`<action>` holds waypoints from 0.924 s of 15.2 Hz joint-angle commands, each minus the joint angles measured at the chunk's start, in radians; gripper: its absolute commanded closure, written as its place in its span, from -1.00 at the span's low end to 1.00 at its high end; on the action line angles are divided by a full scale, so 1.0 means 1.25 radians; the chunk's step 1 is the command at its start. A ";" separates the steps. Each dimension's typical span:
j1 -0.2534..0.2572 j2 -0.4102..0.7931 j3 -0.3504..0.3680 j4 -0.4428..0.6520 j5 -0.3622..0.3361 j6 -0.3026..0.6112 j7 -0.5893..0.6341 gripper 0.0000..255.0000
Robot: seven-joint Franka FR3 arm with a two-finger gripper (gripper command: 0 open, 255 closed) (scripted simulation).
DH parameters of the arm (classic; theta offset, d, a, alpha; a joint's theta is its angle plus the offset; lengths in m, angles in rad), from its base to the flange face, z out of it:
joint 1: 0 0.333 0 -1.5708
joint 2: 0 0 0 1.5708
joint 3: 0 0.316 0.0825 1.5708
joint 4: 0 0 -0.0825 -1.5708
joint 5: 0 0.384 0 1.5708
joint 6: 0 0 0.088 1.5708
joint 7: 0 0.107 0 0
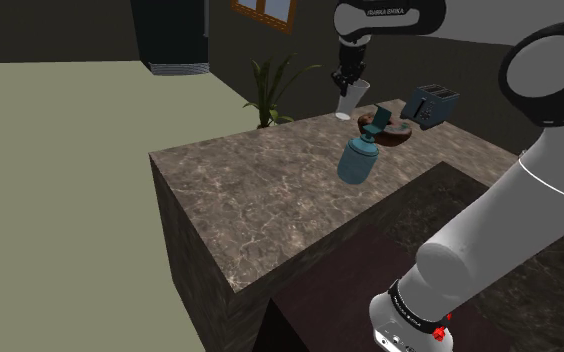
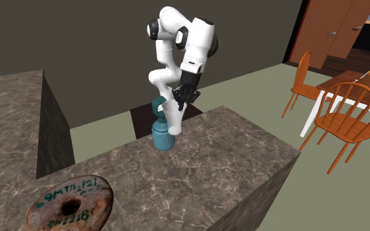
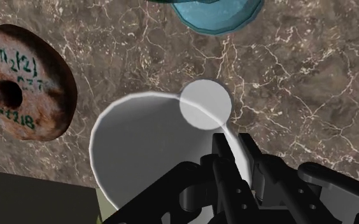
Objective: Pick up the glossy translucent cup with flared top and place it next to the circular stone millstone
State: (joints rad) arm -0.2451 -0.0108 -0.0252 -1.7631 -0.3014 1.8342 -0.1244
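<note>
Your gripper (image 3: 234, 147) is clamped on the rim of the pale flared cup (image 3: 153, 149), holding it tilted above the marbled table (image 3: 299, 89). A teal jar (image 3: 219, 13) stands near the cup. The rusty millstone (image 3: 22, 83) lies farther off on the same table.

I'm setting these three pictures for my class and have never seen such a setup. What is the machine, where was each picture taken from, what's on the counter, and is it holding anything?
The machine is a white robot arm ending in a black two-finger gripper. One picture looks down from beside the arm's stand, one faces the arm across the counter, and one comes from a camera on the hand itself. On the marble counter are a teal jug, a toaster and a round, rusty-brown millstone with a hole in its middle. The gripper is shut on the rim of a white flared cup, one finger inside and one outside. The cup seems lifted off the counter, apart from the millstone.
</note>
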 commanded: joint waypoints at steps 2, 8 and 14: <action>-0.029 0.014 -0.030 0.015 0.005 0.017 -0.059 1.00; -0.087 0.062 -0.084 0.067 0.026 0.044 -0.172 1.00; -0.150 0.139 -0.129 0.159 0.062 0.056 -0.286 1.00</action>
State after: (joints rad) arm -0.4197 0.1484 -0.1783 -1.5832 -0.2320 1.9029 -0.4576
